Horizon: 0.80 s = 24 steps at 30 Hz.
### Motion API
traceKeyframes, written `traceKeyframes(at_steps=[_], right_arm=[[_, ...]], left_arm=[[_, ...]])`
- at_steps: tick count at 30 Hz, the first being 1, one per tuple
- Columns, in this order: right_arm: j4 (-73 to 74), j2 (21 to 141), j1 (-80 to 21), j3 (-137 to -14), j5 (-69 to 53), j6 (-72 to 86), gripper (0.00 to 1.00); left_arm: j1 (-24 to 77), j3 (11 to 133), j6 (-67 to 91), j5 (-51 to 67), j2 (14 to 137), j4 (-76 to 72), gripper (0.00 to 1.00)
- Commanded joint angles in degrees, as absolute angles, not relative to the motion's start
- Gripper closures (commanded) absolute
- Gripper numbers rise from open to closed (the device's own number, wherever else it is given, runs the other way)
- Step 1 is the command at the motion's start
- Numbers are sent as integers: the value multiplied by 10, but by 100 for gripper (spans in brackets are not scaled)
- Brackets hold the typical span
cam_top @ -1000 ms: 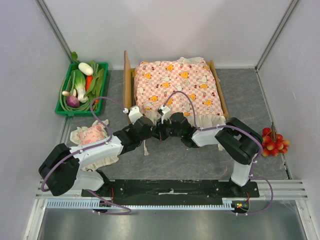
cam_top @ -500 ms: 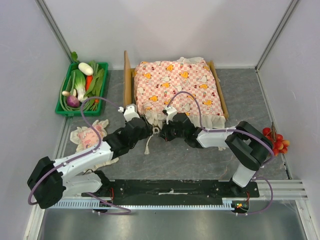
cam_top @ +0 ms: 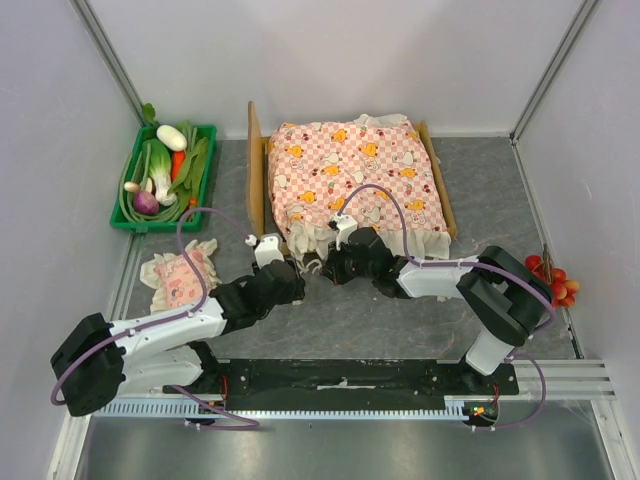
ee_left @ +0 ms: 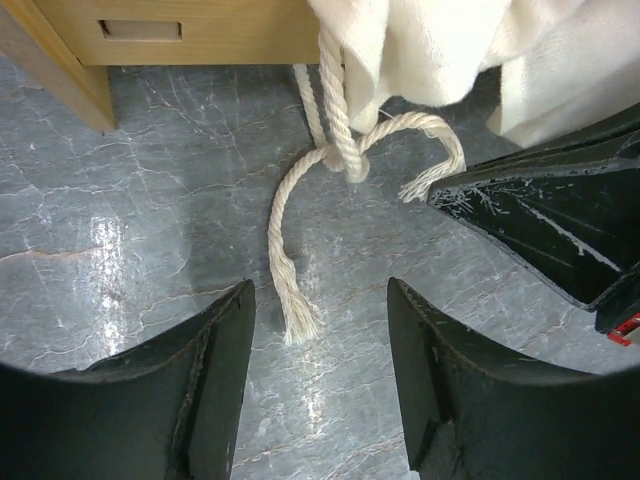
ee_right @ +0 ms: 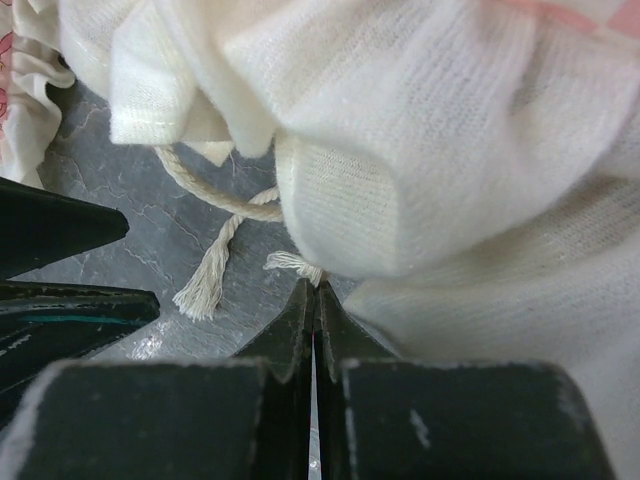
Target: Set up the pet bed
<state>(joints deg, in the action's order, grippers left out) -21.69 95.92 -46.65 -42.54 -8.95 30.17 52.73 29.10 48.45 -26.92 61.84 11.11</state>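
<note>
Two arms reach to the near side of the pet bed (cam_top: 254,165), whose light-wood frame stands just ahead of both tools on the grey desk (cam_top: 420,320), its tall headboard off to the left tool's left. The left tool (ee_left: 318,290) stands open, its two dark fingers well apart and holding nothing. A cream cord (ee_left: 340,150) hangs from under the bed's edge straight ahead of it, knotted, with one frayed end lying on the desk below the gap between the fingers. The right tool (ee_right: 313,290) is closed, jaws pressed flat together, its tip against the white frill (ee_right: 420,170) of the pink-checked mattress (cam_top: 350,170) that lies on the bed. The cord's other frayed end sits right at that tip, and whether it is pinched cannot be told. The two tools point toward each other across the knot, near but apart. Left of the left tool a small pink pillow (cam_top: 182,278) lies on the desk, and beyond it stands a green tray (cam_top: 150,227) of vegetables. A cluster of red fruit (cam_top: 548,285) lies well to the right tool's right.
</note>
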Motion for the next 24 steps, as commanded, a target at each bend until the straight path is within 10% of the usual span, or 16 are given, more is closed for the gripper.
traceKeyframes(at_steps=[1,12,20,24], right_arm=[[-229,945,-465,-425,-96,308,100],[-224,922,-466,-425,-100,313,100],[-221,907,-466,-427,-106,312,100],[-213,898,-465,-428,-108,309,100]], left_arm=[[537,296,446,-289,648,104,38],[557,376,484,-307,794,197,47],[564,386,512,-314,831,238,94],[563,394,526,-341,797,280,98]])
